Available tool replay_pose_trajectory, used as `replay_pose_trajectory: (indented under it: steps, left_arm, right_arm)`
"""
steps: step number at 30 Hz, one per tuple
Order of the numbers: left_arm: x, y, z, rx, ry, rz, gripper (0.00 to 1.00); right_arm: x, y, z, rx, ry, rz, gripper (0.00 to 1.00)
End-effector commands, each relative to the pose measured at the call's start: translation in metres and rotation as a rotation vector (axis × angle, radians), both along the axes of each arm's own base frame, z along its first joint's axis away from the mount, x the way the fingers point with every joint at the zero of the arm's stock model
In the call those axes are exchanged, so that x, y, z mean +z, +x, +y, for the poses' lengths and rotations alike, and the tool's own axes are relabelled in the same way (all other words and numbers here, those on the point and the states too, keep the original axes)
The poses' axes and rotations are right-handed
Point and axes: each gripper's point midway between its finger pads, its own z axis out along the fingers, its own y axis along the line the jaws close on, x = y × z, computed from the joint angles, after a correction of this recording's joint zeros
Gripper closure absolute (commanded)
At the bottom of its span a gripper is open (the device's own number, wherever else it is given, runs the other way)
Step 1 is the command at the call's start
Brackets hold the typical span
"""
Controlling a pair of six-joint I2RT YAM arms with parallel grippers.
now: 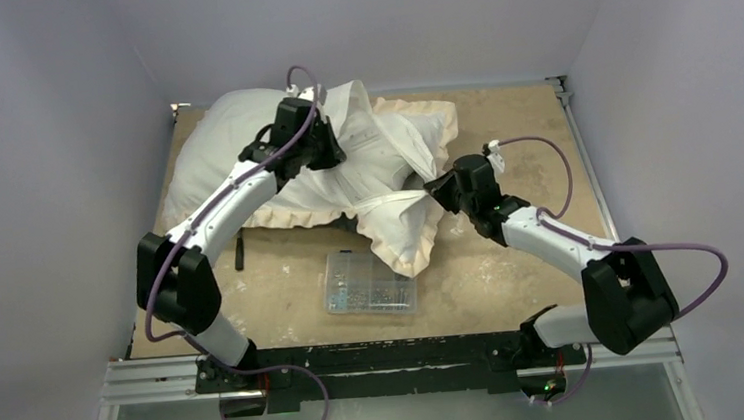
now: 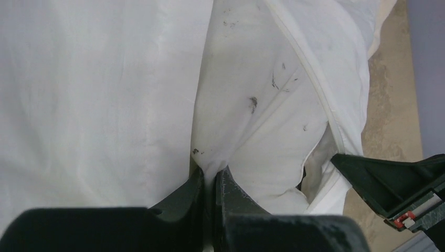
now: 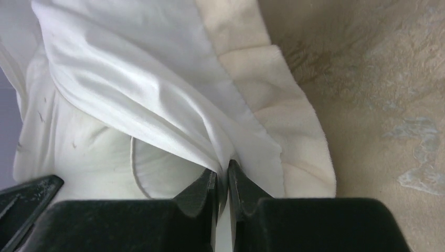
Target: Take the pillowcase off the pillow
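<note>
Right wrist: right hand (image 3: 223, 172) pinches pillowcase (image 3: 157, 100); left hand (image 2: 210, 177), pillow (image 2: 252, 136).

I work in a robotics lab cell. My table (image 1: 512, 259) is scuffed bare board, boxed in by blank grey walls (image 1: 42, 146) at 9, 12 and 3 o'clock. An aluminium rail (image 1: 151, 380) at 6 o'clock carries my arms (image 1: 236, 196), with purple cables (image 1: 667, 244) looping off them. A clear parts box (image 1: 371, 281) sits near centre. Only the pillow (image 1: 218, 147) at 11 o'clock looks homely.
</note>
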Motion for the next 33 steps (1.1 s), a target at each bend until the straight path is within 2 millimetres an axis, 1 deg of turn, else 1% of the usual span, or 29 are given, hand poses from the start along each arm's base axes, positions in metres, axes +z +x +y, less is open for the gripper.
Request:
replay_pose_trajectory:
  steps: [1, 3, 4, 6, 8, 9, 11, 12, 14, 15, 16, 18, 20, 21, 24, 27, 29, 30, 32, 33]
  left_arm:
    - [0.058, 0.014, 0.076, 0.168, -0.017, -0.134, 1.00]
    - [0.062, 0.010, 0.085, 0.170, -0.025, -0.140, 1.00]
    - [0.063, 0.007, 0.082, 0.141, -0.034, -0.140, 1.00]
    - [0.057, -0.002, 0.073, 0.056, -0.045, -0.130, 1.00]
    - [0.046, -0.012, 0.061, -0.021, -0.069, -0.102, 1.00]
    - [0.040, -0.016, 0.056, -0.049, -0.082, -0.087, 1.00]
    - [0.024, -0.023, 0.050, -0.082, -0.102, -0.054, 1.00]
    - [0.018, -0.026, 0.047, -0.093, -0.106, -0.040, 1.00]
    - [0.009, -0.030, 0.041, -0.111, -0.102, -0.021, 1.00]
    - [0.004, -0.032, 0.037, -0.124, -0.091, -0.014, 1.00]
    - [0.002, -0.034, 0.033, -0.135, -0.077, -0.012, 1.00]
    - [-0.002, -0.036, 0.026, -0.153, -0.053, -0.005, 1.00]
    - [-0.002, -0.037, 0.020, -0.166, -0.036, -0.004, 1.00]
    - [-0.003, -0.036, 0.018, -0.167, -0.029, -0.004, 1.00]
    - [0.000, -0.036, 0.018, -0.160, -0.017, -0.014, 1.00]
    - [0.001, -0.036, 0.020, -0.151, -0.002, -0.018, 1.00]
    - [0.001, -0.037, 0.022, -0.148, 0.009, -0.018, 1.00]
    - [0.000, -0.038, 0.023, -0.147, 0.014, -0.015, 1.00]
    - [-0.001, -0.038, 0.025, -0.142, 0.022, -0.013, 1.00]
    - [-0.001, -0.039, 0.025, -0.140, 0.026, -0.013, 1.00]
  right_arm:
    - [-0.016, 0.003, -0.065, -0.166, -0.144, 0.056, 0.88]
    - [-0.014, 0.009, -0.070, -0.165, -0.147, 0.041, 0.88]
    - [-0.014, 0.012, -0.072, -0.159, -0.151, 0.035, 0.88]
    - [-0.011, 0.020, -0.067, -0.108, -0.168, 0.013, 0.88]
    - [-0.001, 0.034, -0.060, -0.053, -0.199, -0.039, 0.86]
    - [0.005, 0.040, -0.056, -0.016, -0.223, -0.067, 0.83]
    - [0.019, 0.048, -0.047, 0.046, -0.254, -0.116, 0.74]
    - [0.031, 0.052, -0.043, 0.072, -0.269, -0.148, 0.66]
    - [0.059, 0.059, -0.036, 0.124, -0.307, -0.219, 0.52]
    - [0.079, 0.065, -0.031, 0.139, -0.317, -0.259, 0.46]
    - [0.093, 0.068, -0.027, 0.168, -0.343, -0.292, 0.38]
    - [0.118, 0.072, -0.015, 0.213, -0.369, -0.340, 0.28]
    - [0.139, 0.074, 0.003, 0.260, -0.397, -0.385, 0.21]
    - [0.144, 0.075, 0.011, 0.276, -0.410, -0.389, 0.18]
    - [0.142, 0.081, 0.036, 0.306, -0.449, -0.367, 0.13]
    - [0.123, 0.087, 0.058, 0.335, -0.486, -0.308, 0.11]
    - [0.107, 0.089, 0.072, 0.354, -0.516, -0.267, 0.10]
    - [0.100, 0.087, 0.080, 0.369, -0.528, -0.253, 0.10]
    - [0.081, 0.086, 0.080, 0.358, -0.546, -0.200, 0.09]
    - [0.070, 0.085, 0.076, 0.345, -0.554, -0.168, 0.10]
